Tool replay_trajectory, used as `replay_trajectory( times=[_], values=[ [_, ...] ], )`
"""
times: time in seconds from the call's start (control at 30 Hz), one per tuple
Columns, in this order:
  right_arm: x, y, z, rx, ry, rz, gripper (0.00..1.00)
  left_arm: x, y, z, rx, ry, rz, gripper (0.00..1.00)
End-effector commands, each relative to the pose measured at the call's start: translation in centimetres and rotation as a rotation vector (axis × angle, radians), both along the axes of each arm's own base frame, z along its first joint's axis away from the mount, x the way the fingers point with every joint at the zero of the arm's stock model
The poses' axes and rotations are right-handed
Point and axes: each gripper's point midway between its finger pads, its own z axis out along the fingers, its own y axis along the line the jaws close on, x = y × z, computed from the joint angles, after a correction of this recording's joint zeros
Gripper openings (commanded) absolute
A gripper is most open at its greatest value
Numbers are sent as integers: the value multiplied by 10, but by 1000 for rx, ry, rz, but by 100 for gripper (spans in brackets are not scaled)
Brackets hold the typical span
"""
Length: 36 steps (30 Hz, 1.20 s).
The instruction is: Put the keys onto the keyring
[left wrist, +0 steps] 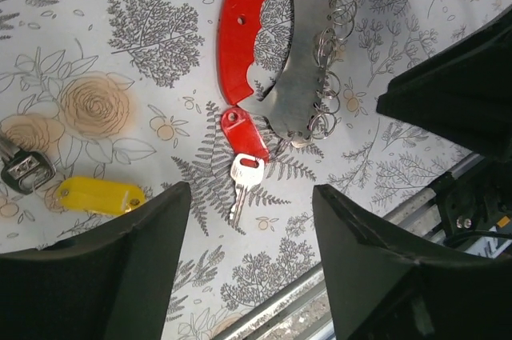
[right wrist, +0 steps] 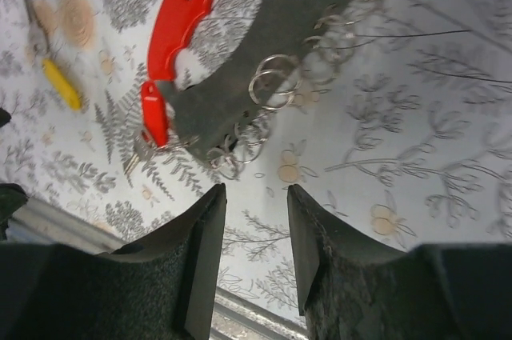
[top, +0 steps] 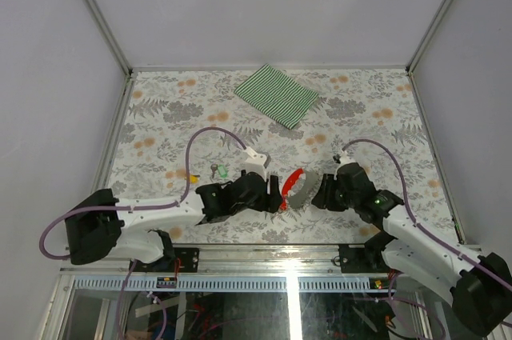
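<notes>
Bright even light, soft shadows, R-wrist blurry

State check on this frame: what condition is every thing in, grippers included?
keyring: flat on the table, held by neither gripper.
red-tagged key: lying at the keyring's tip; attached or loose, cannot tell.
yellow-tagged key: loose on the table, apart from the keyring.
green striped cloth: lying flat at the far side.
left gripper: open, empty.
right gripper: fingers slightly apart, empty.

On table: keys left of keyring — cloth well behind both.
</notes>
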Motion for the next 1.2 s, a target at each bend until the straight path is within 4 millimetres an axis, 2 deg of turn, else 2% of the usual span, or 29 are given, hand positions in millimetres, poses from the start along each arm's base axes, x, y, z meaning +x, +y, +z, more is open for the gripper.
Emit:
replay_trajectory(
  times=[0.0, 0.17, 0.27, 0.33, 0.47, 0.73, 0.97, 1.17],
  values=[
    [28, -29, 37, -84, -145, -190, 43, 5, -33, 18, -30, -57, -57, 62],
    [36, -57, 106, -43, -351, -329, 42, 0, -74, 15, 2, -81, -123, 59],
    [30, -68, 135, -35, -416, -337, 42, 0, -93, 8, 14, -79, -149, 56],
    [26, -71, 145, -37, -427, -328, 42, -1, -105, 4, 20, -70, -171, 54],
    [21, -72, 150, -25, -432, -324, 42, 1, -115, -13, 99, -56, -179, 51],
    [19, -70, 145, -19, -421, -306, 42, 1, -113, -38, 189, -34, -192, 47],
    [20, -62, 139, -12, -403, -280, 42, 2, -105, -47, 230, -29, -182, 45],
    [20, -60, 136, -8, -394, -271, 42, 2, -105, -53, 247, -25, -191, 44]
  ],
)
